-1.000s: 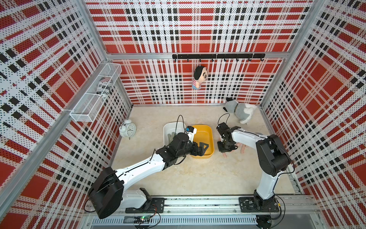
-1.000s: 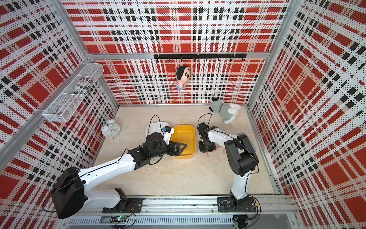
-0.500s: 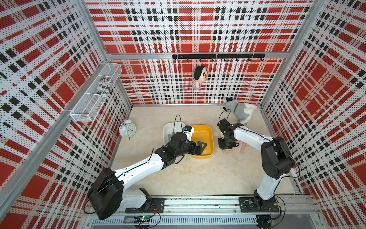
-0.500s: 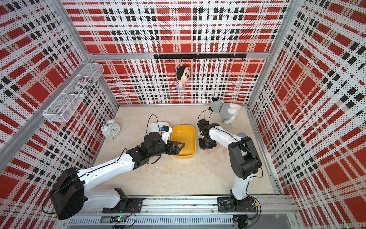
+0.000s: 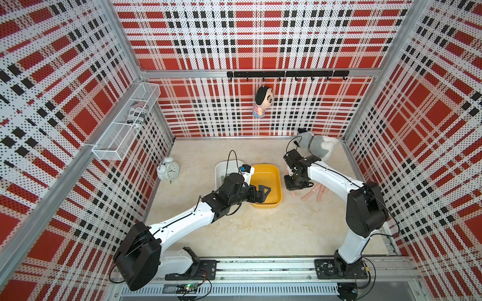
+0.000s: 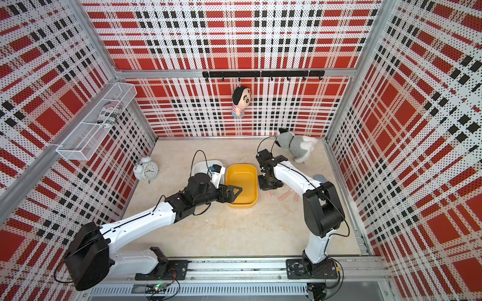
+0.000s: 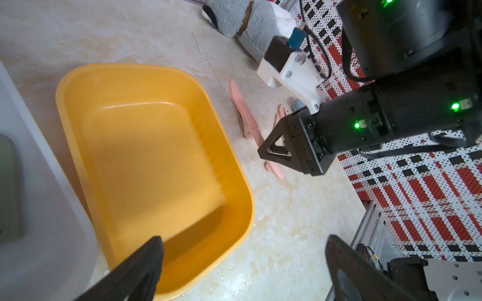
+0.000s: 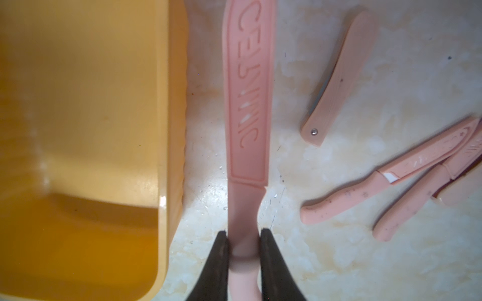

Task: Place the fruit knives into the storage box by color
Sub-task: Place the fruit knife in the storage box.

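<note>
Right end effector is pinching pink knife by its handle, just beside yellow box. Left end effector is hovering spread over box rim. Loose knives are lying on desk beside right end effector.

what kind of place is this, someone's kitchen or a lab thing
Most likely a staged robot test booth, not a home. A left arm and right arm are mounted on a metal rail, plaid perforated walls enclose it, and props like an alarm clock and plush dog sit around.
</note>
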Robot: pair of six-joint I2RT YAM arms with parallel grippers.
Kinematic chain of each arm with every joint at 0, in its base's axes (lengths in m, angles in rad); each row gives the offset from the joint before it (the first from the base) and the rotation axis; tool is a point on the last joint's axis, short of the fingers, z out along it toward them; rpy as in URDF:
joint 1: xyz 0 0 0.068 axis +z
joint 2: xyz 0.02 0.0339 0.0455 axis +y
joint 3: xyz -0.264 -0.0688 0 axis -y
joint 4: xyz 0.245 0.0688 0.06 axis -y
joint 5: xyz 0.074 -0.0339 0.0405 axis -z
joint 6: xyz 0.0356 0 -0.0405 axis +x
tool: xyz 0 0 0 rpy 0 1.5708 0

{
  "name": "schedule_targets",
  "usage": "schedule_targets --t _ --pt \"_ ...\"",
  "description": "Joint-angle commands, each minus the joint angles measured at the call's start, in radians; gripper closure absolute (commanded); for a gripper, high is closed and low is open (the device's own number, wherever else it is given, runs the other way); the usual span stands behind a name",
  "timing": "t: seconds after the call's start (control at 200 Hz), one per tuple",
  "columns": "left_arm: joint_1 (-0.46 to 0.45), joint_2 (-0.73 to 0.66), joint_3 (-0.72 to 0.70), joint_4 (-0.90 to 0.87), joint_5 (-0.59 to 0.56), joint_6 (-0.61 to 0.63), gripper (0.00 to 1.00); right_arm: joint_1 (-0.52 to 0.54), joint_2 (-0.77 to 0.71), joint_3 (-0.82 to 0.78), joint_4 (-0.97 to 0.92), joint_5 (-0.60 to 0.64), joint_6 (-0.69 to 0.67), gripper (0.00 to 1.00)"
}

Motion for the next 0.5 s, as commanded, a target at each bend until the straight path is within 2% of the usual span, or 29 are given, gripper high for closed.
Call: schedule_targets --t 0.0,0.496 --pt "0.018 -0.041 -0.024 -0.029 0.003 0.027 0.02 0.018 -0.028 0.056 -0.041 0.012 0.004 0.81" --pt "0.089 -0.117 -0.076 -0.071 0.013 0.042 0.02 0.111 0.051 0.241 -0.048 -0.064 0.047 0.81"
